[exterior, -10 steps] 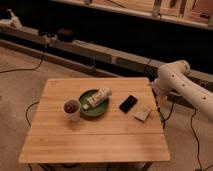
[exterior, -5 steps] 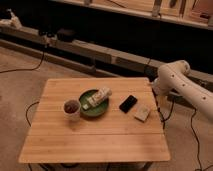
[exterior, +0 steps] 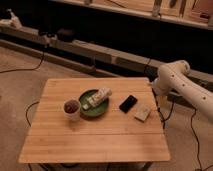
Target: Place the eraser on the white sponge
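Camera view: the eraser (exterior: pixel 128 103) lies flat on the wooden table (exterior: pixel 100 142), right of centre in the frame. The white sponge (exterior: pixel 142 114) sits just beside it to the lower right. Further left are a green plate (exterior: pixel 85 111) and a cup (exterior: pixel 71 108). The gripper (exterior: pixel 161 101) hangs by the table's right edge, released and grasping nothing.

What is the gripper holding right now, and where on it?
Nothing. The gripper hangs beside the right edge of the table; the eraser lies free on it.
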`<state>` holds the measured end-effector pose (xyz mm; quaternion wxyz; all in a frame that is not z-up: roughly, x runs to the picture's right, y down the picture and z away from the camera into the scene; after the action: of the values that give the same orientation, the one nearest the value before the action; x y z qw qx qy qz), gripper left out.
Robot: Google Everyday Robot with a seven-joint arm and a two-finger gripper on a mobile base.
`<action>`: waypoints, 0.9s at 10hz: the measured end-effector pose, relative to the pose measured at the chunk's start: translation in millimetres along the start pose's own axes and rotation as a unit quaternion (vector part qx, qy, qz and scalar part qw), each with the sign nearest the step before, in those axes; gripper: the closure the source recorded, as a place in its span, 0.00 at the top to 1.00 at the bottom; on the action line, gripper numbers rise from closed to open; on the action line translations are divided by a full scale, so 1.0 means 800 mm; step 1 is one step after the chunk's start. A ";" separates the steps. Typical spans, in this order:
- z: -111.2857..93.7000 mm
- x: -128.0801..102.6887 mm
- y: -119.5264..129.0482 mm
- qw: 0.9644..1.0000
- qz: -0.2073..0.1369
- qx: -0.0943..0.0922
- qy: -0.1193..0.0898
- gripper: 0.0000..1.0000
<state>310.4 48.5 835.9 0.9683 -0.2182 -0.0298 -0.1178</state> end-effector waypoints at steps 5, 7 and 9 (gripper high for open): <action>0.013 -0.055 -0.048 0.991 -0.098 0.035 -0.079 0.80; 0.013 -0.071 -0.056 0.983 -0.134 0.036 -0.117 0.80; 0.019 -0.084 -0.063 0.975 -0.173 0.022 -0.141 0.80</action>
<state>232.7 25.5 863.3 0.9240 -0.2027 -0.2055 -0.2510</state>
